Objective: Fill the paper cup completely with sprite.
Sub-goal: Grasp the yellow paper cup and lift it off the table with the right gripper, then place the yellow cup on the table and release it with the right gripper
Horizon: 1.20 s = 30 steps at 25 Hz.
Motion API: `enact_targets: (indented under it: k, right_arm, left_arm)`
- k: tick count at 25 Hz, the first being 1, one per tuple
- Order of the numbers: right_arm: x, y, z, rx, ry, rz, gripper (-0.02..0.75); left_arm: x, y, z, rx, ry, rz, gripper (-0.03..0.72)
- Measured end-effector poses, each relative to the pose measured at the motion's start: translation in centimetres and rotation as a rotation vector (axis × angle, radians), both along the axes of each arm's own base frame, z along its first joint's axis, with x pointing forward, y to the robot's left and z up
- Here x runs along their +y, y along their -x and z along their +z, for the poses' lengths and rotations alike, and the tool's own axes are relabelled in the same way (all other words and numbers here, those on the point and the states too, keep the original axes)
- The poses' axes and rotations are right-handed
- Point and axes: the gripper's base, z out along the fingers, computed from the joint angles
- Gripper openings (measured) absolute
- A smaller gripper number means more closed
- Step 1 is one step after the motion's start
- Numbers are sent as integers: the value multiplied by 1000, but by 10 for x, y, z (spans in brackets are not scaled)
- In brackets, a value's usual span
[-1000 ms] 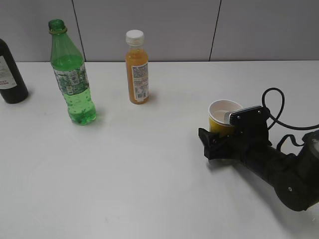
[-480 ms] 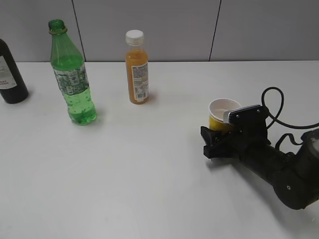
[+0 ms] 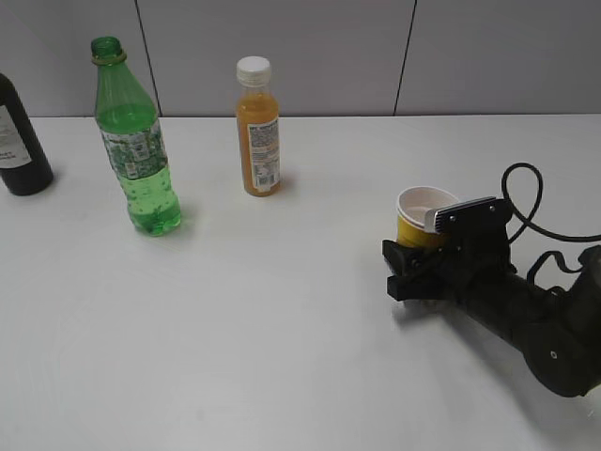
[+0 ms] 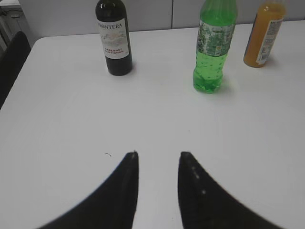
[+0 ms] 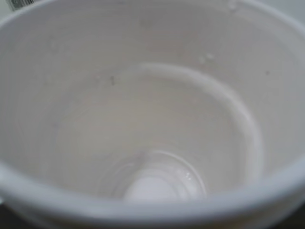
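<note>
The yellow paper cup (image 3: 414,225) with its white rim stands on the white table at the right. My right gripper (image 3: 411,267) is closed around its lower part. The right wrist view looks straight into the cup's white inside (image 5: 152,119); a few droplets cling to the wall, the bottom looks glossy, and the fingers are hidden. The green sprite bottle (image 3: 139,150) stands capped and upright at the far left, partly full, and also shows in the left wrist view (image 4: 213,47). My left gripper (image 4: 158,157) is open and empty above bare table, well short of the bottle.
An orange juice bottle (image 3: 257,132) with a white cap stands at the back centre, also in the left wrist view (image 4: 263,36). A dark bottle (image 3: 19,141) with a white label stands at the far left edge, also in the left wrist view (image 4: 113,40). A black cable (image 3: 526,202) loops behind the right arm.
My right gripper has closed on the paper cup. The bottles have not moved.
</note>
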Motion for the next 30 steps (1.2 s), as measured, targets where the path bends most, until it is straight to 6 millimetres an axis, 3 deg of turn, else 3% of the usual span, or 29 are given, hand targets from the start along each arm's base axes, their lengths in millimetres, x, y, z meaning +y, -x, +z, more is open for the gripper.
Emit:
enact_targets:
  k: [7, 19, 30]
  right_arm:
    - [10, -1, 21, -60, -22, 105, 461]
    - [58, -13, 43, -229, -30, 607, 459]
    - [75, -16, 47, -212, -98, 797, 459]
  left_arm:
    - [0, 0, 0, 0, 0, 0, 229]
    - [0, 0, 0, 0, 0, 0, 229]
    - [0, 0, 0, 0, 0, 0, 229]
